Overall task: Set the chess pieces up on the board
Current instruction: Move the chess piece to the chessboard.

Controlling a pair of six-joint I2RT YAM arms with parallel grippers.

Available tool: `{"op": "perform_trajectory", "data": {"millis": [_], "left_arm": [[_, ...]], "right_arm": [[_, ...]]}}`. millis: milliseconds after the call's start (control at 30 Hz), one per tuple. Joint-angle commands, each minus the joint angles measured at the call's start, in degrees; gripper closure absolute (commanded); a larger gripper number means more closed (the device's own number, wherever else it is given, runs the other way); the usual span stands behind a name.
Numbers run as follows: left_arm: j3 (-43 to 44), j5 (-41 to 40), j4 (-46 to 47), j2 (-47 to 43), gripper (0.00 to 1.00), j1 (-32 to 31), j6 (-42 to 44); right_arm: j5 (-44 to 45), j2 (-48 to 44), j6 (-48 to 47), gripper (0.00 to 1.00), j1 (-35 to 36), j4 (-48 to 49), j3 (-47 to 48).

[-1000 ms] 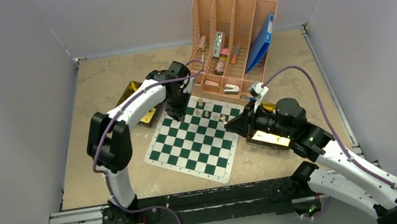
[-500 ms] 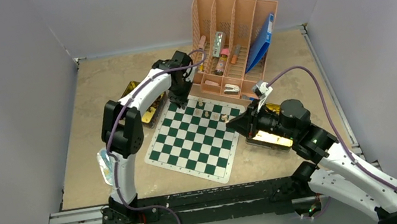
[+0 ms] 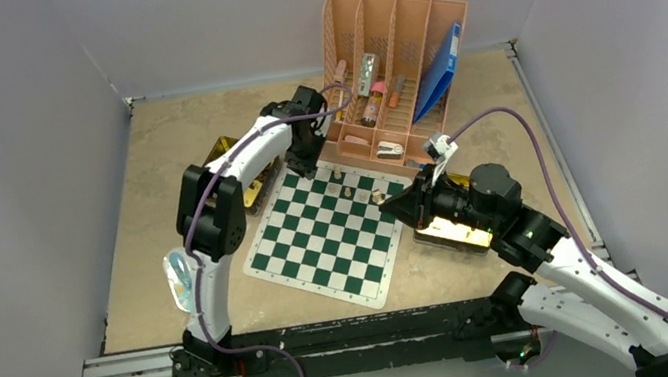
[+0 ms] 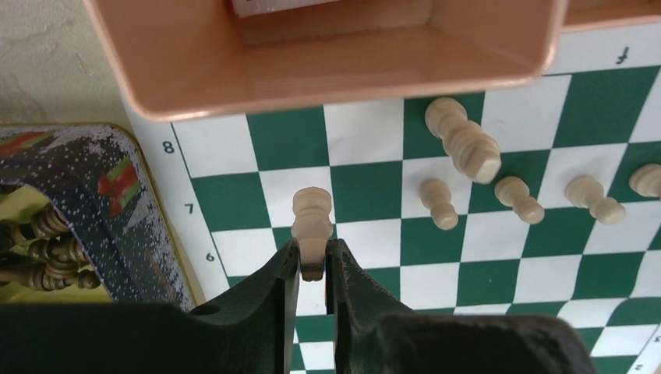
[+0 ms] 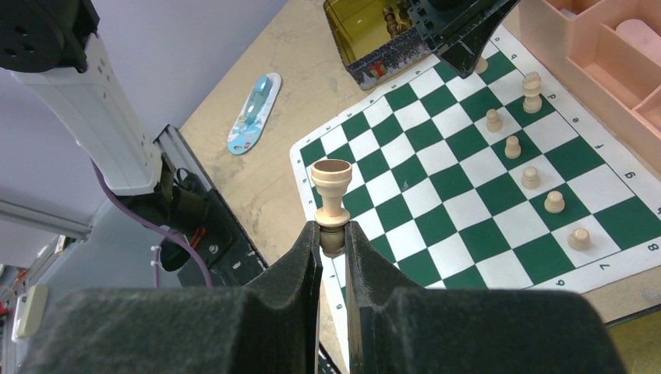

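Bright, even light from overhead, with soft shadows on the board (image 3: 320, 251). Beside the board a tin (image 3: 456, 230) glares gold. My fingers (image 5: 288, 312) blur up close.

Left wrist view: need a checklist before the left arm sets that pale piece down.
1. Grip: left gripper shut on pale piece, clamped high, top showing: ok.
2. Squares of the board around the piece bare: ok.
3. Pawns in the row apart from the fingers: ok.
4. Clearance to the organizer rim just beyond the piece: cannot tell.
5. Height of the piece above the board: cannot tell.
6. Right gripper shut on cup-topped piece, apart from the left: ok.
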Motion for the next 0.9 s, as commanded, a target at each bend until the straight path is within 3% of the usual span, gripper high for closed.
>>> {"op": "perform_trajectory", "data": {"millis": [0,867], "left_arm": [[4.0,-0.8,1.0,2.3,0.82,0.9,1.7],[5.1,-2.0,1.8,6.2,0.84,1.2,2.0]], "right_arm": [[1.4,-0.2,-0.8,1.0,-0.1,1.3,3.5],[1.6,-0.1,-0.2,1.0,-0.1,0.9,2.4]]}}
